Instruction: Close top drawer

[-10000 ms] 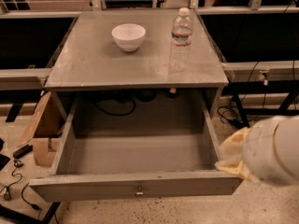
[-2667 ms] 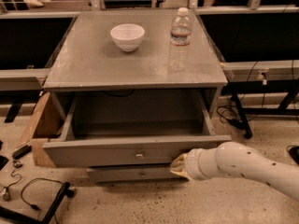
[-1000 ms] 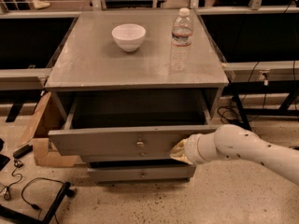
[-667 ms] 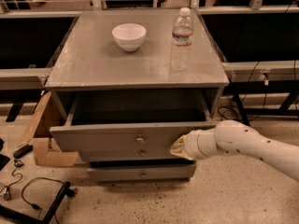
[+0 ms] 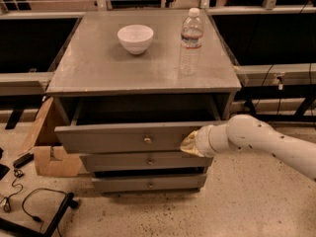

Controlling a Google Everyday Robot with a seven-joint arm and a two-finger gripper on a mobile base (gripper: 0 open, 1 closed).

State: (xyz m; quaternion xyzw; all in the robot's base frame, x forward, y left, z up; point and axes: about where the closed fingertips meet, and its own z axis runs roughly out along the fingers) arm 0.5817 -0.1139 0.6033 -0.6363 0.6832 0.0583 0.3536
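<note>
Against the top drawer (image 5: pixel 118 138), the gripper (image 5: pixel 189 143) seemingly rests; its state cannot be told.

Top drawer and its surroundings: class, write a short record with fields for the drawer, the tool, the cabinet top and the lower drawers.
top drawer: partly open, dark gap behind its front
tool: at the right part of that front, right of its knob
cabinet top: white bowl and upright water bottle
lower drawers: two, each with a centre knob
</note>
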